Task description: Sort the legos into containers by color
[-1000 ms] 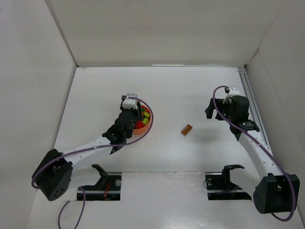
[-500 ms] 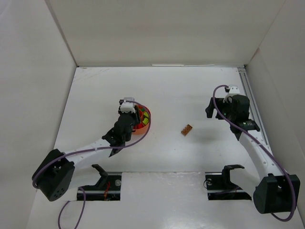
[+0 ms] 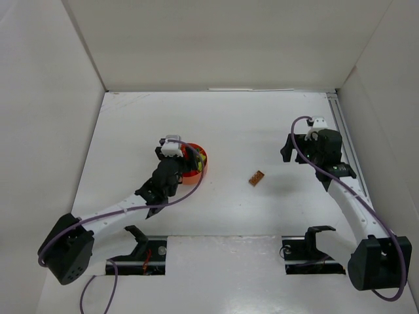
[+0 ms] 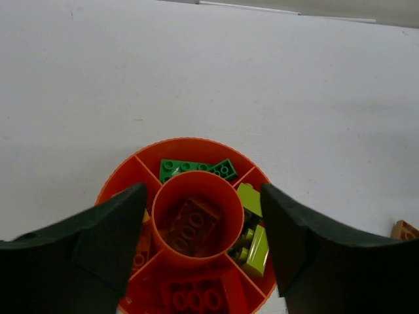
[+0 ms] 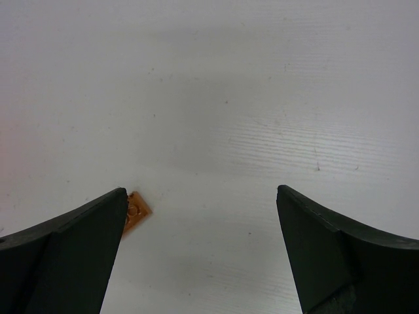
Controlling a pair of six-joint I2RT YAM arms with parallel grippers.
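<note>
The container, a round red-orange bowl (image 4: 190, 141) with a raised centre cup and wedge compartments, sits left of the table's middle (image 3: 200, 167). A brown lego (image 4: 191, 226) lies in the cup. Around it are green legos (image 4: 196, 169), lime-yellow ones (image 4: 256, 243), a red one (image 4: 196, 298) and an orange one (image 4: 140, 243) half hidden by a finger. My left gripper (image 4: 203, 191) hangs open right over the cup, holding nothing. One orange-brown lego (image 3: 256, 177) lies loose on the table. My right gripper (image 5: 201, 191) is open above bare table, to the right of that lego (image 5: 136, 210).
White walls enclose the table on the left, back and right. A metal rail (image 3: 345, 140) runs along the right edge beside the right arm. The loose lego also shows at the right edge of the left wrist view (image 4: 406, 229).
My left gripper has gone from shut to open and has shifted slightly left and nearer over the bowl. The right arm and the loose lego have not moved.
</note>
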